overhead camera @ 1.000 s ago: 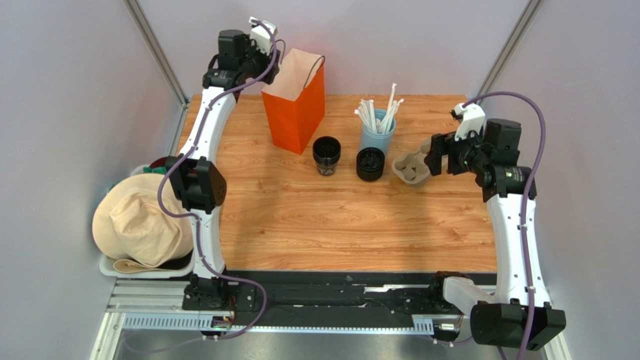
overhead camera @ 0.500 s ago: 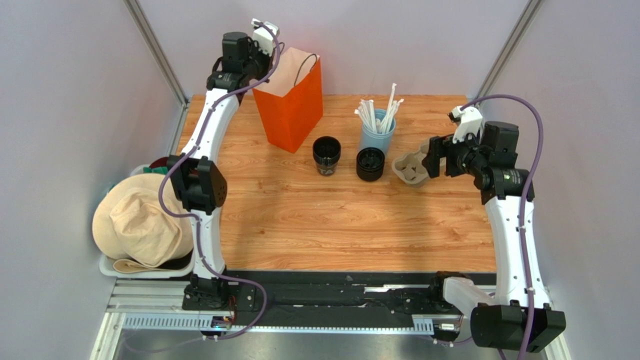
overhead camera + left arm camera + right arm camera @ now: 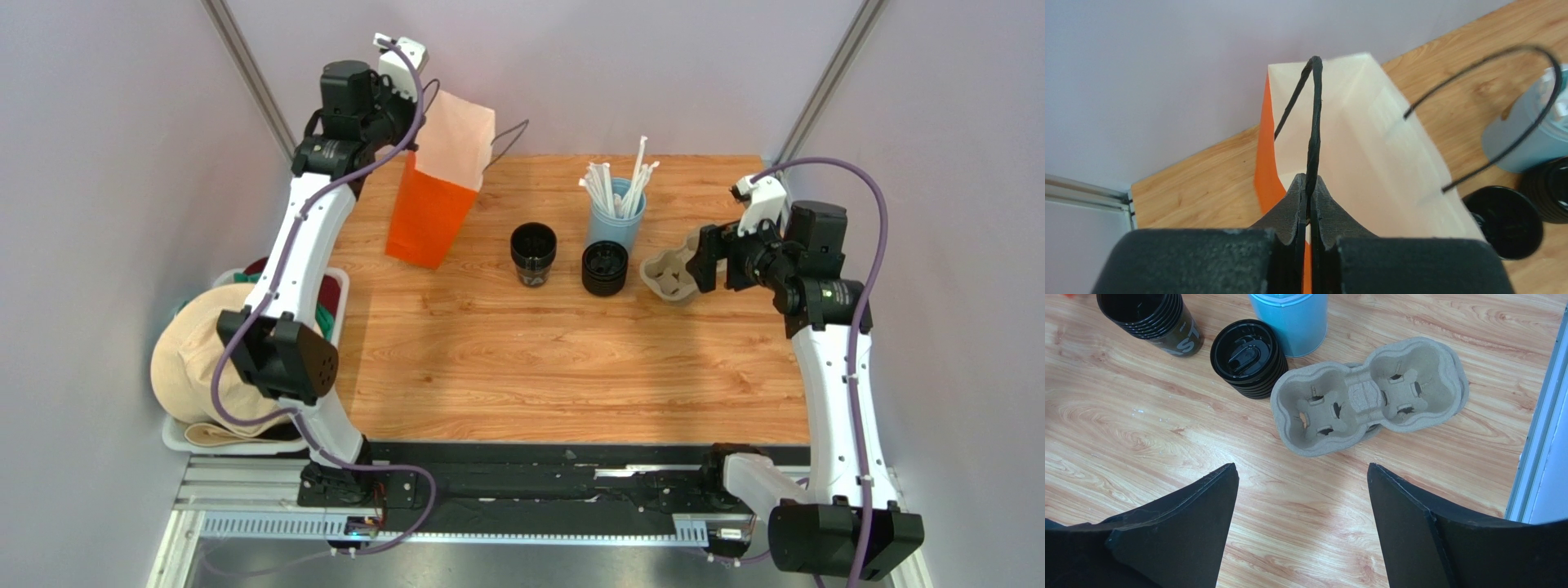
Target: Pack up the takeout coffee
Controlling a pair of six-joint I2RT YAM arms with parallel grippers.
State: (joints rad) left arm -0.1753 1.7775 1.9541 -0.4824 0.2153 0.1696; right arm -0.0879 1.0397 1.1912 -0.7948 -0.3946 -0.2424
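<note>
The takeout coffee cup (image 3: 534,254), small, round and dark, stands open at mid-table, also in the right wrist view (image 3: 1149,318) and the left wrist view (image 3: 1504,222). A ribbed black lid (image 3: 605,267) sits just right of it (image 3: 1247,355). My left gripper (image 3: 417,123) (image 3: 1312,187) is shut on one black cord handle of the orange paper bag (image 3: 432,202), whose pale inside (image 3: 1364,141) gapes open. The bag leans right. My right gripper (image 3: 703,260) (image 3: 1301,468) is open above bare wood, just near of the cardboard cup tray (image 3: 1364,398).
A pale blue cup of white straws (image 3: 616,211) stands behind the lid. The cup tray (image 3: 671,276) lies right of the lid. A bin with a tan hat (image 3: 227,361) sits off the table's left edge. Grey walls close in on both sides.
The left gripper has shut on the bag's handle and swung left, pulling the bag left and tilting it. The right arm has barely moved.
</note>
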